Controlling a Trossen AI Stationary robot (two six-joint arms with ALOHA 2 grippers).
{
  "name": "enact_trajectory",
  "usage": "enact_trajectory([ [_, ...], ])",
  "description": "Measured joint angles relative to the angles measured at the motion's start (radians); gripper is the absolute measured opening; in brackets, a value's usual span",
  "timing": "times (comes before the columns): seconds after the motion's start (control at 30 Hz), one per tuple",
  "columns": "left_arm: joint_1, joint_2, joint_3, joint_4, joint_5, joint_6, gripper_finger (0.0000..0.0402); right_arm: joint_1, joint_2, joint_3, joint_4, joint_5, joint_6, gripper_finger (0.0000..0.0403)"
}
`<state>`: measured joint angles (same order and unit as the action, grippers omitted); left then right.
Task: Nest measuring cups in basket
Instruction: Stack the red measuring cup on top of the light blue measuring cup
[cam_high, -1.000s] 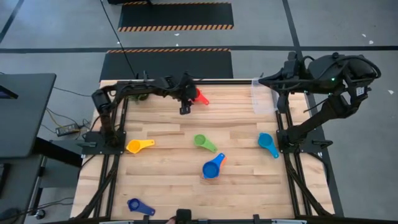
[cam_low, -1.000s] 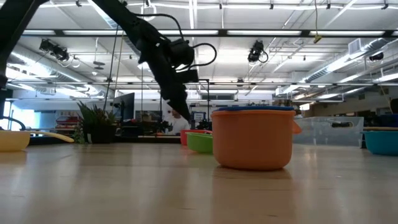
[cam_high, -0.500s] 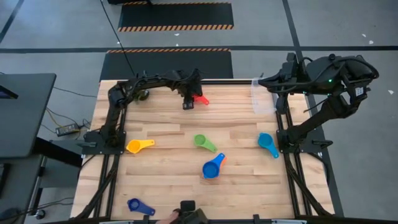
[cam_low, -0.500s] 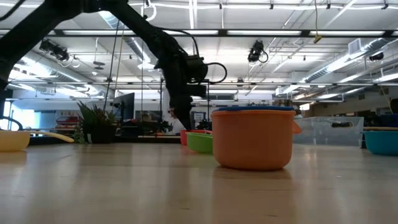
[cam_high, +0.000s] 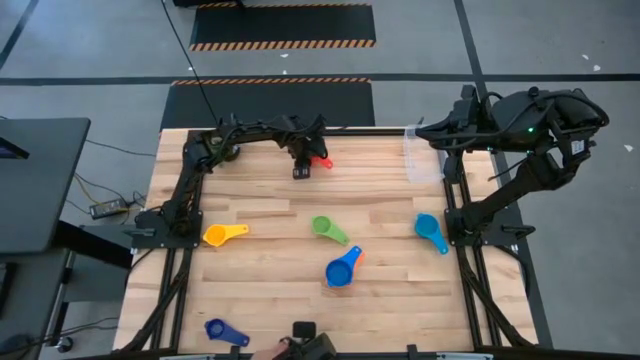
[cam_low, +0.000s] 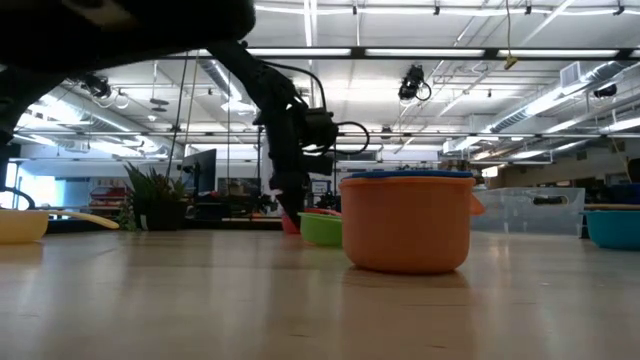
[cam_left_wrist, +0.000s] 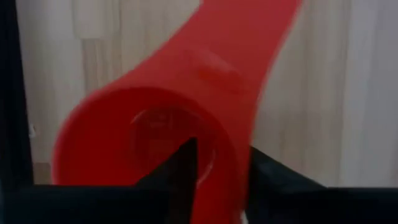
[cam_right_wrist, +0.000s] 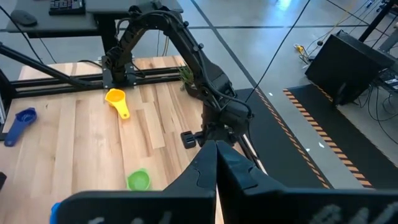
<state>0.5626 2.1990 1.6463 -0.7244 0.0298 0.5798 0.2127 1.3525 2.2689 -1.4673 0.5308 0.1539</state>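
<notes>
My left gripper (cam_high: 303, 165) straddles the red cup's (cam_left_wrist: 155, 130) wall, fingers not yet clamped, well apart from the basket (cam_high: 421, 155); a thin bite could let it slip, while my right gripper (cam_right_wrist: 216, 163) waits closed.

I see even bright overhead light on table (cam_high: 300, 290), shadows faint. My low view: ceiling strip lights (cam_low: 420, 52) glare, arm (cam_low: 120, 25) near lens dark, blurred silhouette. Orange cup (cam_low: 407, 222) soft, background sharper. My left wrist view: red cup (cam_left_wrist: 168, 130) very close, blurry, fills frame. Right wrist view clear.
</notes>
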Motion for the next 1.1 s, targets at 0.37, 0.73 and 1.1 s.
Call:
enact_trajectory([
  [0.37, -0.002, 0.0, 0.132, -0.136, -0.056, -0.139, 0.0011, 0.0, 0.0, 0.0, 0.0, 0.002, 0.0, 0.0003],
  [0.73, -0.037, 0.0, 0.61, -0.572, -0.062, -0.555, 0.0009, 0.0, 0.0, 0.0, -0.005, 0.075, -0.071, 0.0003],
  [1.1, -0.237, -0.129, 0.655, -0.744, -0.087, -0.809, 0.0008, 0.0, -0.014, 0.0, -0.067, 0.219, -0.078, 0.0003],
])
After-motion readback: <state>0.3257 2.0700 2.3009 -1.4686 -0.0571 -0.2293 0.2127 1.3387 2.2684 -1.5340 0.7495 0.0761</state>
